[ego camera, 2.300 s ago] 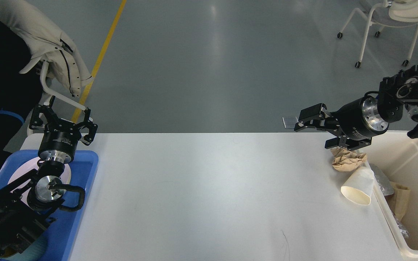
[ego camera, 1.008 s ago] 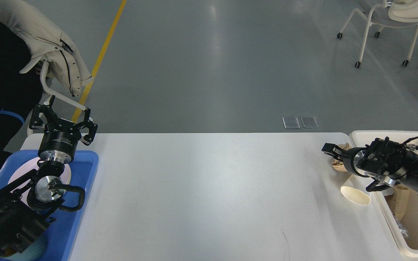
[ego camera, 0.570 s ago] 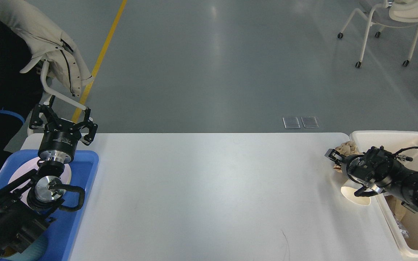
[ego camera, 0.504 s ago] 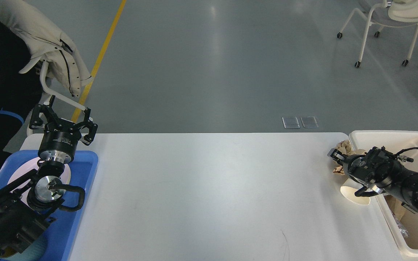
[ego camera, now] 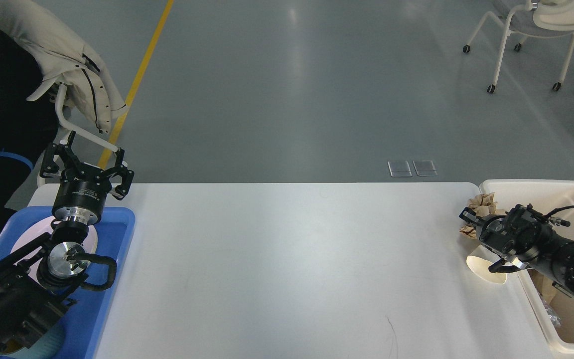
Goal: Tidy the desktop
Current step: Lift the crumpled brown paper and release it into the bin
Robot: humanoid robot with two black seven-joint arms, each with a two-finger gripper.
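Crumpled paper (ego camera: pixel 481 202) lifted off the desktop (ego camera: pixel 287 259)
It is pinched by the right gripper (ego camera: pixel 470 218) — now nearer the bin (ego camera: pixel 573 192); left gripper (ego camera: pixel 85 162) spread, unmoved.

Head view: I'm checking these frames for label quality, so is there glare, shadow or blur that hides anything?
Head view: sharp overall; soft ceiling-light glare streaks the floor; the table is evenly lit with faint shadows; the right gripper is dark, its fingers still visible.

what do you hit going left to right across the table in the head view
blue tray with the left gripper above it → bare white desktop → crumpled brown paper at the right gripper → cream bin
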